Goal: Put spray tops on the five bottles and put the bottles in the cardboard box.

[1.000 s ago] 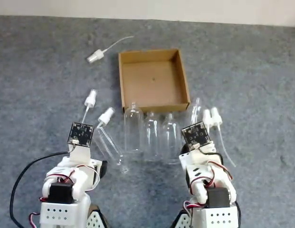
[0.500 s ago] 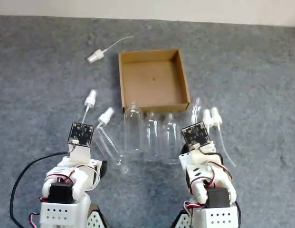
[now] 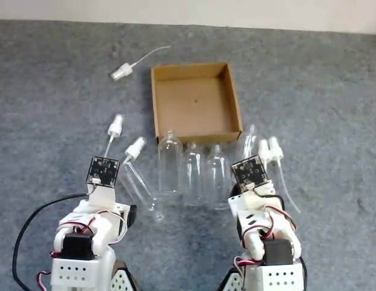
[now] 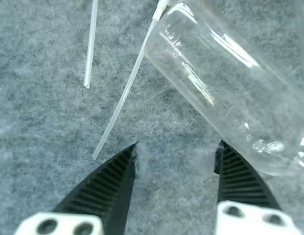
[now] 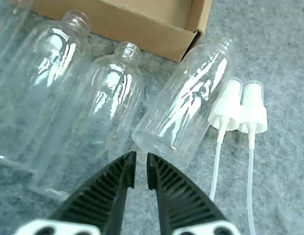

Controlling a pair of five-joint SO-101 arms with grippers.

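Nothing is seen to have been moved since the earlier frames. Five clear bottles (image 3: 170, 163) are laid uncapped on the grey carpet (image 3: 321, 91), just in front of the cardboard box (image 3: 198, 137). The left gripper (image 4: 176, 149) is held open low over the carpet, one finger just beside the leftmost bottle (image 4: 225, 83). The right gripper (image 5: 140, 159) is kept with its fingers drawn almost together, nothing grasped, near the base of the rightmost bottle (image 5: 186, 112), beside which two spray tops (image 5: 240, 105) are laid
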